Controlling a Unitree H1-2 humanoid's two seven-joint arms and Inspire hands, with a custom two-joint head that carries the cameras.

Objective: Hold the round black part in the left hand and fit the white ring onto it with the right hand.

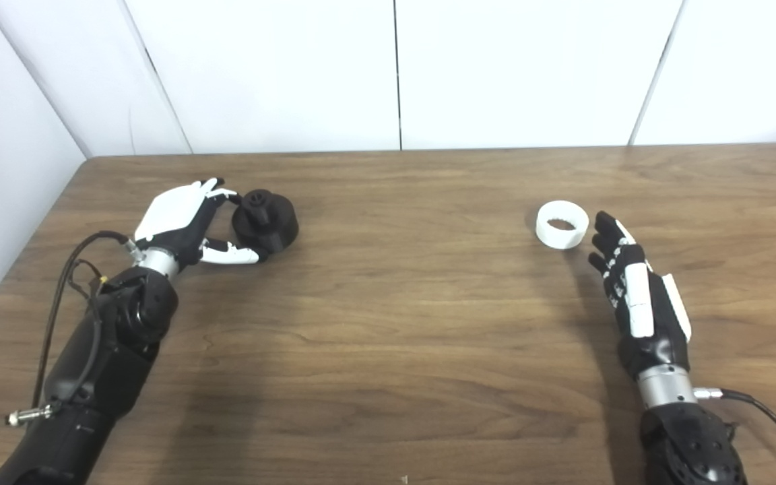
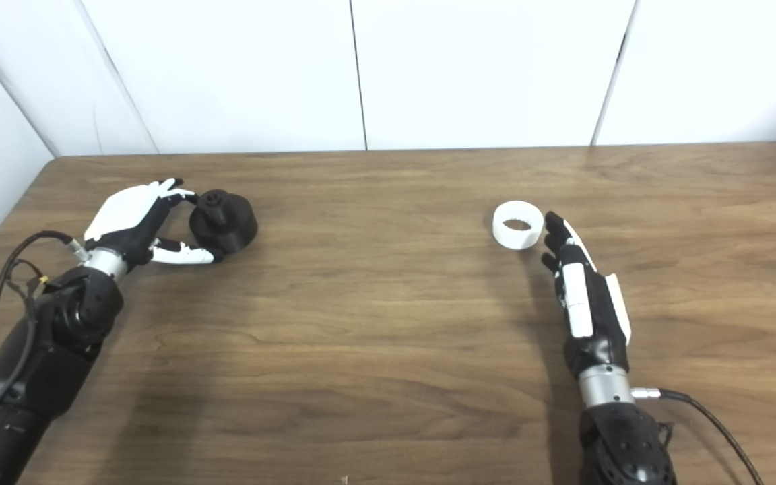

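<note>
The round black part (image 1: 267,222), a squat cylinder with a small knob on top, rests on the wooden table at the left. My left hand (image 1: 182,222) lies just left of it, open. Its fingers (image 1: 216,192) reach toward the knob and its thumb (image 1: 233,255) stretches along the part's near side, so the part sits between them without being clasped. The white ring (image 1: 562,224) lies flat on the table at the right. My right hand (image 1: 634,289) is open with fingers stretched out, fingertips just right of and nearer than the ring, not touching it.
The table (image 1: 388,323) is bare wood between the two hands. White wall panels stand behind its far edge and along the left side. Cables hang from both forearms.
</note>
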